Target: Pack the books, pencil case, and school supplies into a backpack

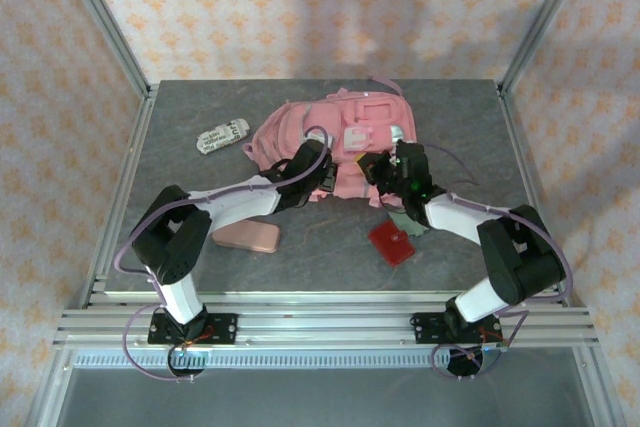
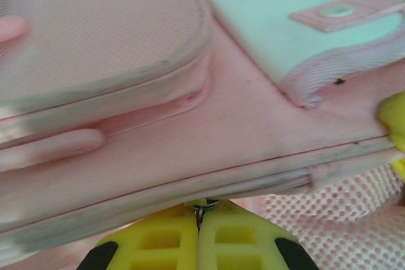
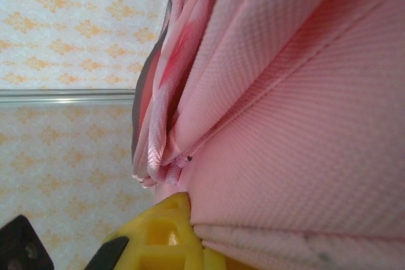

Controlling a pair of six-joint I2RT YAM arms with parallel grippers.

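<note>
Yellow fingers [image 2: 158, 245] of the left claw [image 2: 200, 216] sit closest, pressed tight together. Right at their tips is a little metal ring [image 2: 201, 205] on the edge of the pink backpack [image 2: 114, 36]. It looks like a zip pull, so the claw is likely pinching it to open the bag. Just past it are a padded pocket and a pale blue patch [image 2: 297, 23]. White net [image 2: 335, 219] peeks out below.

The right claw [image 1: 376, 168] is clenched too. Its yellow finger [image 3: 168, 232] bites a fold of the pink cloth, likely so the bag cannot slide when the other claw pulls.

From above, the backpack lies in the middle of the table [image 1: 180, 117], with both claws on it. A red pad [image 1: 392, 243] and a grey-green card [image 1: 405, 219] wait near the right arm. A pink pouch [image 1: 248, 236] lies by the left arm. A white patterned thing [image 1: 222, 136] lies farther back. Which one is the pencil case is hard to tell.

Both claws cover the bag's opening, so it is not clear if the zip is open. The ring is tiny and blurry.
</note>
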